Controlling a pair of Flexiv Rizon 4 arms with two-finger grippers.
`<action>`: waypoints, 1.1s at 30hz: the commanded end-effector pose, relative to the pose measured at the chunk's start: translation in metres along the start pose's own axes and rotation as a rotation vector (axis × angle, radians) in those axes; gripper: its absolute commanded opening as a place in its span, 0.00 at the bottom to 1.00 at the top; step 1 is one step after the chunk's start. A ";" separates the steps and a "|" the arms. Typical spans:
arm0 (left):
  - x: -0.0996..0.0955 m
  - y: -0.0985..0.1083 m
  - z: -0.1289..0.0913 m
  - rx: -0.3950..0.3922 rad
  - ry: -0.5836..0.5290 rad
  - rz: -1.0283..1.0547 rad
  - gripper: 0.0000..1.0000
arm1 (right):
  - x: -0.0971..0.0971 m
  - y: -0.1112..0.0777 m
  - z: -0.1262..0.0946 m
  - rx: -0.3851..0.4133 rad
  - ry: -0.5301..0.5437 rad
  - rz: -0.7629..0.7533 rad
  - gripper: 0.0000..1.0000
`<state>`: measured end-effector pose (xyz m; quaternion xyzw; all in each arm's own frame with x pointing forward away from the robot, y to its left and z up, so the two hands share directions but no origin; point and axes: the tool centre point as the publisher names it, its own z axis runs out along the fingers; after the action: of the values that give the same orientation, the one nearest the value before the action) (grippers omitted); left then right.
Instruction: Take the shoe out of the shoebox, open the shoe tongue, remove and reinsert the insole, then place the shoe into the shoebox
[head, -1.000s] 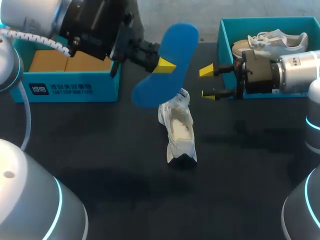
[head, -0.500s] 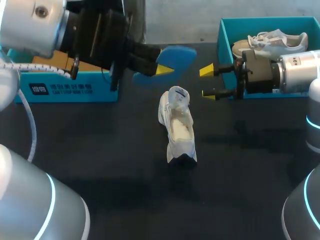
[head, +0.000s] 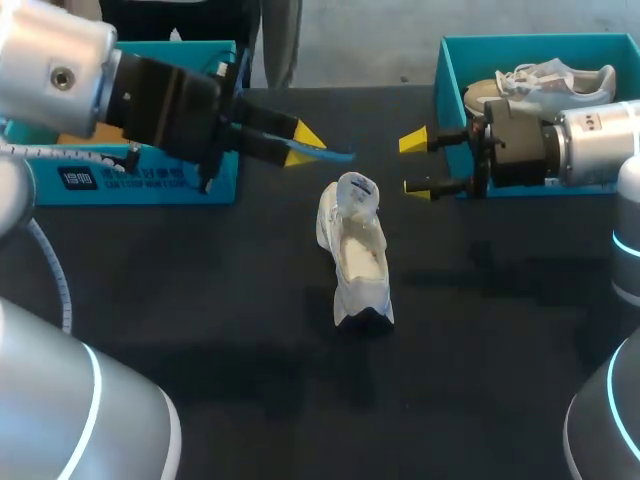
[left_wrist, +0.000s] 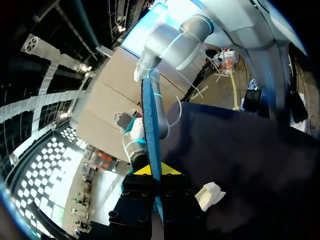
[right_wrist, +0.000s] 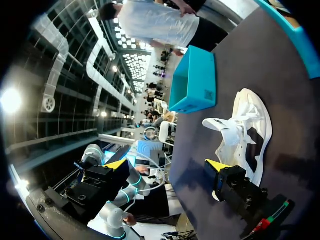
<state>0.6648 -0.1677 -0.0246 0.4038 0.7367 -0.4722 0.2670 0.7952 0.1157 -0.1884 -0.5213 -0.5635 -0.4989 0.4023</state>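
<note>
Pinching the blue insole (head: 335, 155) edge-on between its fingers, the left gripper (head: 297, 147) hung well above and to the left of the white shoe (head: 357, 250). The shoe lay on the table (head: 200, 300) ahead of and below it, tongue pulled up. Beyond the shoe, the right gripper (head: 416, 165) was spread and empty, with the shoebox (head: 447, 90) right behind it. I reckoned the trick was tipping the insole's front end down into the opening and sliding it in flat while the right gripper steadied the shoe.

Black table (head: 200, 310): white shoe (head: 355, 250), left box (head: 140, 178), right box (head: 448, 85).
</note>
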 end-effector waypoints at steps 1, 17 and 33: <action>-0.006 0.003 -0.004 0.009 0.020 0.006 0.00 | -0.001 0.000 0.002 -0.001 0.000 -0.001 1.00; -0.006 0.003 -0.004 0.009 0.020 0.006 0.00 | -0.001 0.000 0.002 -0.001 0.000 -0.001 1.00; 0.001 0.013 0.000 -0.014 0.005 0.095 0.00 | -0.001 0.000 0.002 -0.001 0.000 -0.001 1.00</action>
<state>0.6728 -0.1641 -0.0219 0.4214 0.7333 -0.4612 0.2684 0.7955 0.1160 -0.1889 -0.5208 -0.5638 -0.4990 0.4023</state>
